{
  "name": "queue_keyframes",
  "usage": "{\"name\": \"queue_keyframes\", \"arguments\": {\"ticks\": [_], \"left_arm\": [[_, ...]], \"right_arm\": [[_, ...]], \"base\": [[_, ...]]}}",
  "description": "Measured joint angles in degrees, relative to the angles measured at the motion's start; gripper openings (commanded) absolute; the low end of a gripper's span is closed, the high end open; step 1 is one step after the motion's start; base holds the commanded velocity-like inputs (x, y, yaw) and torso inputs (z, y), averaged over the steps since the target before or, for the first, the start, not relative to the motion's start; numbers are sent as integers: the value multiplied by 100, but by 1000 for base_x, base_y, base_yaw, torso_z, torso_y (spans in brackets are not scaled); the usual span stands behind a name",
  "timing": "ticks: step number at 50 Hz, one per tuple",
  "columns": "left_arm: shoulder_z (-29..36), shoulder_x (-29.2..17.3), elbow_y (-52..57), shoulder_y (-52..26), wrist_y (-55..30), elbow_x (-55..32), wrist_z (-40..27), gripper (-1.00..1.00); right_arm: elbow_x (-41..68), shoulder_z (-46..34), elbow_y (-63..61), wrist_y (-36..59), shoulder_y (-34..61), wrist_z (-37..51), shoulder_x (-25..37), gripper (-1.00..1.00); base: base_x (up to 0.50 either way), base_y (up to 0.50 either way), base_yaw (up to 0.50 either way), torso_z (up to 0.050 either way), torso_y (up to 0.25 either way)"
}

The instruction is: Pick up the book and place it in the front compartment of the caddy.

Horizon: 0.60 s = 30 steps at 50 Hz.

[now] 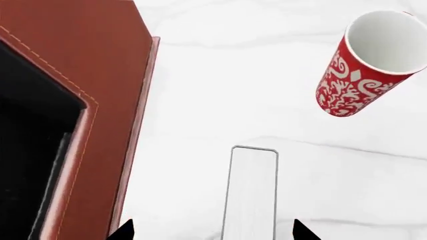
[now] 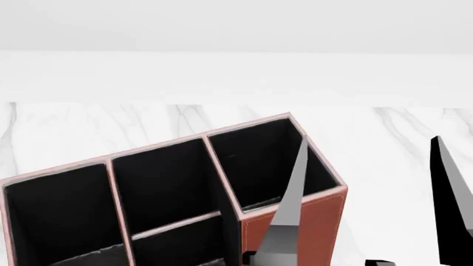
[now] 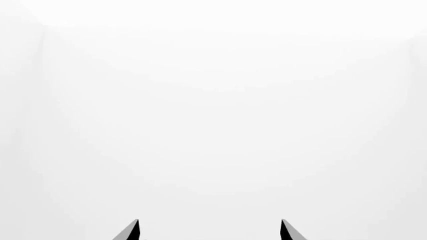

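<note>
In the left wrist view the book (image 1: 253, 192) stands on the white marble top, showing its white page edge inside a thin dark outline. My left gripper (image 1: 213, 231) is open, one black tip on each side of the book, neither touching it. The reddish-brown caddy (image 1: 100, 100) with black lining is close beside the book. In the head view the caddy (image 2: 310, 221) shows several black compartments, and the book does not show there. My right gripper (image 3: 209, 231) is open and empty, facing plain white.
A red-and-white patterned mug (image 1: 363, 70) stands on the marble beyond the book, on the side away from the caddy. In the head view two dark pointed fingers (image 2: 289, 194) rise in front of the caddy's right end and at the right edge.
</note>
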Motion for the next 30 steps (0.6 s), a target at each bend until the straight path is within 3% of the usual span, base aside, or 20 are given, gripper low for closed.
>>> {"name": "queue_keyframes", "arguments": {"ticks": [30], "left_arm": [[173,386,-418,269,-182,252,32,100]], "right_arm": [[48,-233,-40,-115,210,205,176,100]], "base": [[0,0,0,0,0]]}}
